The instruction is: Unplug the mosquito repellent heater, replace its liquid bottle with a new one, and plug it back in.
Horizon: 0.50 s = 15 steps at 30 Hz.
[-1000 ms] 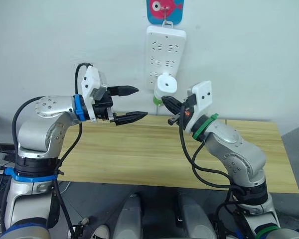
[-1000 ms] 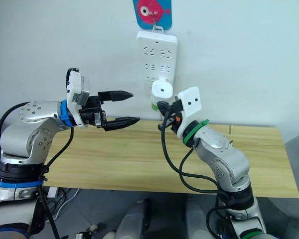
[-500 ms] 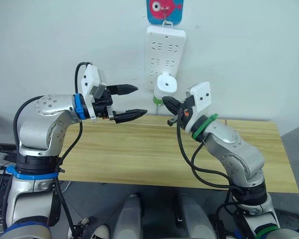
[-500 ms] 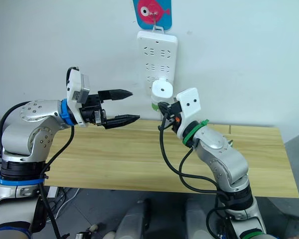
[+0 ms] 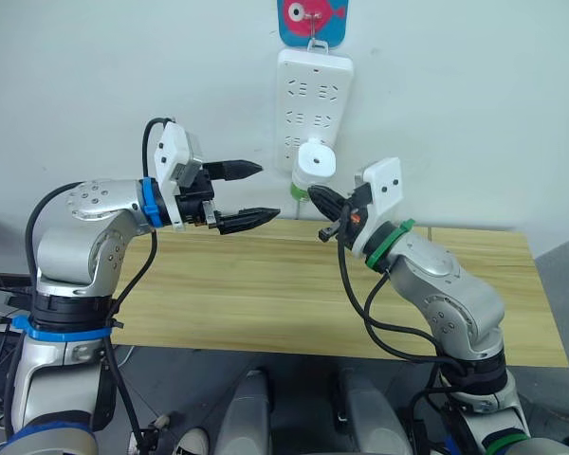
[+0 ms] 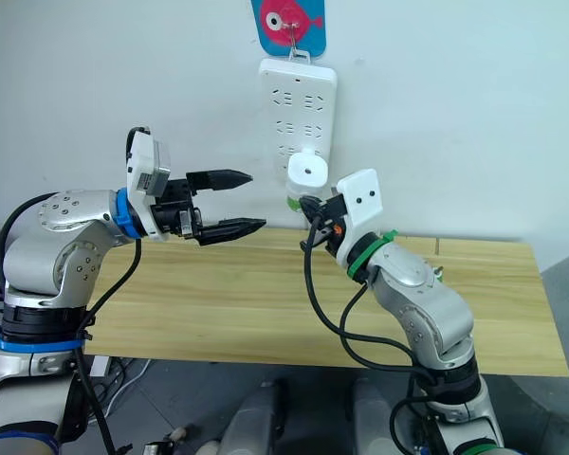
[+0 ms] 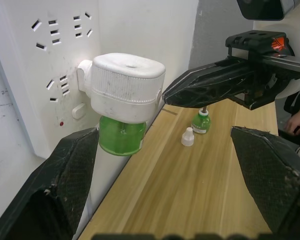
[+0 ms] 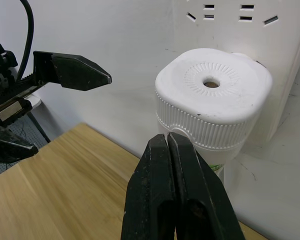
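The mosquito repellent heater [image 5: 317, 159], white with a round vent on top, is plugged into the low end of the wall power strip [image 5: 313, 95]. Its green liquid bottle [image 7: 121, 137] hangs beneath it. My right gripper [image 5: 315, 192] is shut with nothing in it, its tip just below and beside the heater's right side, next to the bottle. My left gripper [image 5: 269, 192] is open, level with the heater and a hand's width to its left. A small green bottle [image 7: 201, 122] stands on the wooden table [image 5: 266, 294] past the right gripper, with a loose white cap [image 7: 188, 136] beside it.
The strip hangs from a hook under a pink fish sticker [image 5: 313, 19] on the white wall. The table's back edge runs right below the heater. A person's hand [image 7: 296, 122] shows at the far end of the table.
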### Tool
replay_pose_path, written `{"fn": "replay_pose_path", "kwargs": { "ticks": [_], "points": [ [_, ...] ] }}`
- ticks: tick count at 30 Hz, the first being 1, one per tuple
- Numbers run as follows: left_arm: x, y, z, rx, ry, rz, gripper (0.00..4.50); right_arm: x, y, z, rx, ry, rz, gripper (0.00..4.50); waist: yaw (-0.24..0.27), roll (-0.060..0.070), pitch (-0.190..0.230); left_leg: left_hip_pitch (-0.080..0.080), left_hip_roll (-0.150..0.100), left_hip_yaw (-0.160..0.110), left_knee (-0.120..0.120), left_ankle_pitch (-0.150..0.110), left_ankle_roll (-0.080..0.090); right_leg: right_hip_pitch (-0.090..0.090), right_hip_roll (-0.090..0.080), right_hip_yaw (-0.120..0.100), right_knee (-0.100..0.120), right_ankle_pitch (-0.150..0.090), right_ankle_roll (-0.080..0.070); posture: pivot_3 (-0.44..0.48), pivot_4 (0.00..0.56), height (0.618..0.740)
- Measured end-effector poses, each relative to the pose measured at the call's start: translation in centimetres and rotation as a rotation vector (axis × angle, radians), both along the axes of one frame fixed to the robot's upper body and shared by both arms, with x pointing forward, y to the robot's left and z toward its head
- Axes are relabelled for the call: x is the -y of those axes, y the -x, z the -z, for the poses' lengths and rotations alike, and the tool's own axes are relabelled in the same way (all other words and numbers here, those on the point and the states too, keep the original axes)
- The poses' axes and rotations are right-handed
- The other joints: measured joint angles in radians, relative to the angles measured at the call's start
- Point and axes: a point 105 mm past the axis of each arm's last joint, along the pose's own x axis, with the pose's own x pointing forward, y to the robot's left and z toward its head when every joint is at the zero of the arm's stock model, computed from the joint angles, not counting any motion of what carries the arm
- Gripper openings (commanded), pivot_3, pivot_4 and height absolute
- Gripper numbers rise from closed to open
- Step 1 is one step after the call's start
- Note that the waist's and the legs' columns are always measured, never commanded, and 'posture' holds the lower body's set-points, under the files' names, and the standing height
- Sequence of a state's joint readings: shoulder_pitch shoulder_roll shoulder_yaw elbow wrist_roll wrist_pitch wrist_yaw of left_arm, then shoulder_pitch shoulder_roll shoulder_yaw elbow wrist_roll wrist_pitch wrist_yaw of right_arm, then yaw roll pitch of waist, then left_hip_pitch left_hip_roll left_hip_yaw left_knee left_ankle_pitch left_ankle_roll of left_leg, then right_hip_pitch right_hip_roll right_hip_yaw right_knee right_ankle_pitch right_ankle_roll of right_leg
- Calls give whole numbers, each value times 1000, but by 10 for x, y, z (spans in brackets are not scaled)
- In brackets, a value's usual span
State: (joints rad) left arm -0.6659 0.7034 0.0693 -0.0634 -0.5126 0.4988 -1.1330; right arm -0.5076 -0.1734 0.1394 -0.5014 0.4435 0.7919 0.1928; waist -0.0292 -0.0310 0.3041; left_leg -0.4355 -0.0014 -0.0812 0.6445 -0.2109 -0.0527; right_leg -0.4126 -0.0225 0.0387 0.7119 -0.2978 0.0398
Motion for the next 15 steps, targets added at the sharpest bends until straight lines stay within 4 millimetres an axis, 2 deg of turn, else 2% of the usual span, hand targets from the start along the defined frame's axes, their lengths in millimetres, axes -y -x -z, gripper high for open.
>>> {"fn": "replay_pose_path", "kwargs": {
  "ticks": [15],
  "points": [
    [1, -2, -1, 2, 4, 7, 4500, -2, -7, 0, 34, 45, 59, 60, 0, 0, 0, 0, 0, 0, 1, 2, -2, 0, 0, 0, 1, 0, 0, 104, 229, 740]
  ]
}}
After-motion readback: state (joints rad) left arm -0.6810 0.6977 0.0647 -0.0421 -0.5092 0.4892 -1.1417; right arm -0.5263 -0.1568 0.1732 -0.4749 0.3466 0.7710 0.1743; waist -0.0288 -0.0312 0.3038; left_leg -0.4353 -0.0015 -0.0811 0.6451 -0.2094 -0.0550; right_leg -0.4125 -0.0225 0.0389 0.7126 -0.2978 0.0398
